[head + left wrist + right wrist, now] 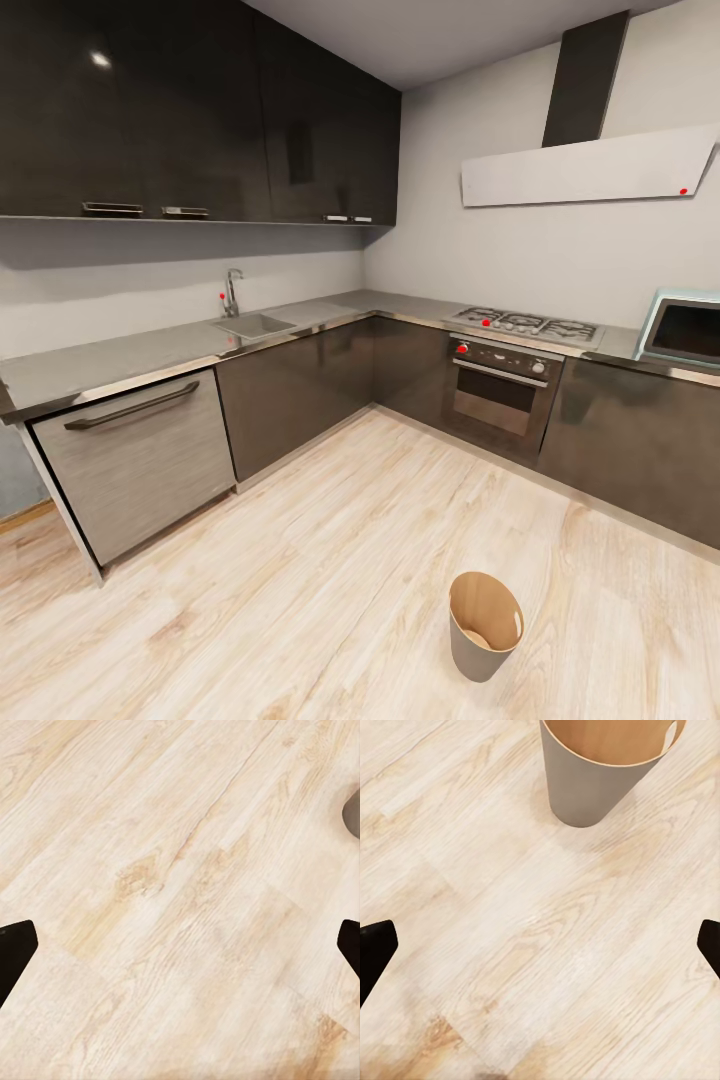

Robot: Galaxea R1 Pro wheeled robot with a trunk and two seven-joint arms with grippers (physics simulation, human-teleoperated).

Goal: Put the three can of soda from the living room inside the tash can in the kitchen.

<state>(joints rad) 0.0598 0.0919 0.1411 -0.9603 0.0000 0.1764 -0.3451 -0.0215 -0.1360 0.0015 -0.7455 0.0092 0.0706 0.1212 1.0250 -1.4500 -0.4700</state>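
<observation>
Upright tash can (pixel 485 625) — grey outside, tan inside; both end effectors spread, empty.

The kitchen is evenly and brightly lit with soft, diffuse light and no hard-edged shadows. A small white glare spot sits on the glossy dark upper cabinets (pixel 200 110), and the steel countertop (pixel 130 355) carries a dull sheen with faint reflections. A broad soft shadow lies on the wall beneath the cabinets. The tash can (pixel 485 625) throws only a faint, blurred shadow on the wood floor (pixel 330 560). The head view bends straight lines near its edges, wide-angle style. Both wrist views look slightly soft, the floor grain smeared; the dark fingertips (pixel 375 952) at their borders are cropped
</observation>
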